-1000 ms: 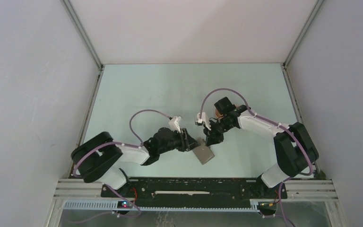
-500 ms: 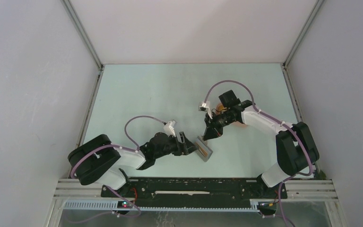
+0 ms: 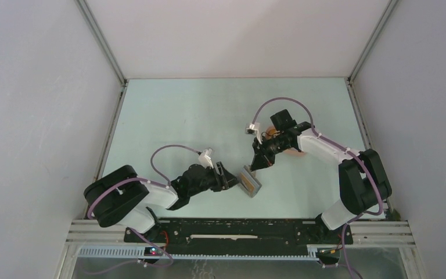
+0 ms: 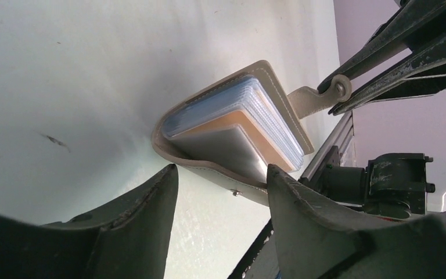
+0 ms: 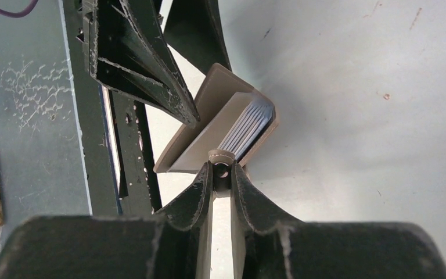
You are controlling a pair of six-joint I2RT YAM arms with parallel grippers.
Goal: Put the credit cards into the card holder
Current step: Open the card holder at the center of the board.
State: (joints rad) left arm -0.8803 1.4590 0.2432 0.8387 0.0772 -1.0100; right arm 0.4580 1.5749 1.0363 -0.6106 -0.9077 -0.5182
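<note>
Roughly mid-table, card holder (image 3: pixel 250 182) is held half open by its tab, covers tilted up off table (image 3: pixel 168 116), sleeve stack fanned up. Orange-yellow card (image 4: pixel 223 123) and light blue card (image 4: pixel 203 113) seem seated in sleeves; dark striped one not visible, possibly hidden. Snap tab (image 4: pixel 308 96) on holder's flap side pinched by right gripper (image 5: pixel 221 172), fingers clamped on it. Left gripper (image 4: pixel 220 177) apart, holding nothing, jaws astride free edge of holder's snap-stud cover. Holder sits between both grippers, long axis diagonal, far-left to near-right. Left arm at holder's open side, just beside it.
</note>
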